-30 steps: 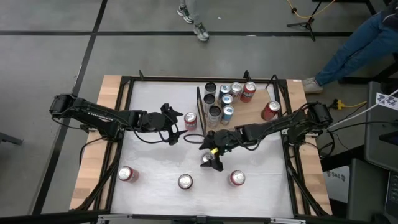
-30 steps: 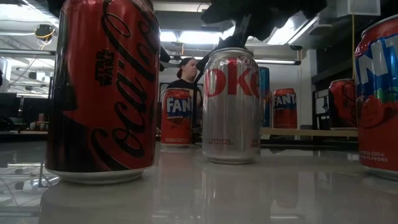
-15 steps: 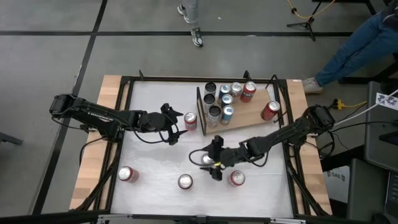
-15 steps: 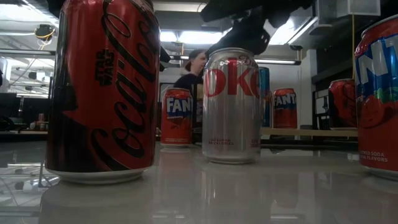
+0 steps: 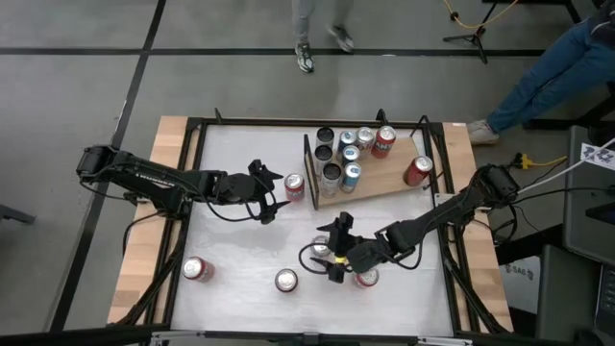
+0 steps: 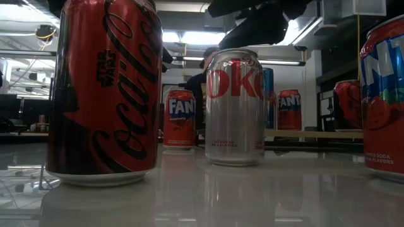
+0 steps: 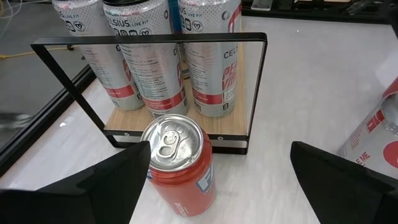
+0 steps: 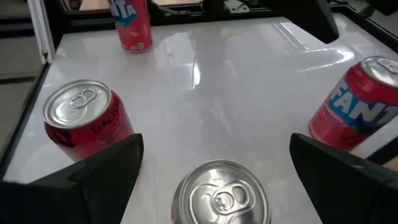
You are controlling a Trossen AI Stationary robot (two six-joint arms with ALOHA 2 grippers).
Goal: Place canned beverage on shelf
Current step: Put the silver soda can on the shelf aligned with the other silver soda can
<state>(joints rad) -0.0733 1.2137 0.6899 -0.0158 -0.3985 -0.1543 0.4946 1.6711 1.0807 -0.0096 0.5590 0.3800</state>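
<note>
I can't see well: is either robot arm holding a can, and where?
Nothing is held. The right gripper hangs open above the silver can; the left gripper waits open beside the red can.

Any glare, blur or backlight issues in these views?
Low view: glossy tabletop mirrors the cans; bright ceiling lights backlight the Diet Coke can; the nearest Coca-Cola can is cropped. Right wrist view: glare streak on the tabletop, nearest can top soft. High view: evenly lit.
</note>
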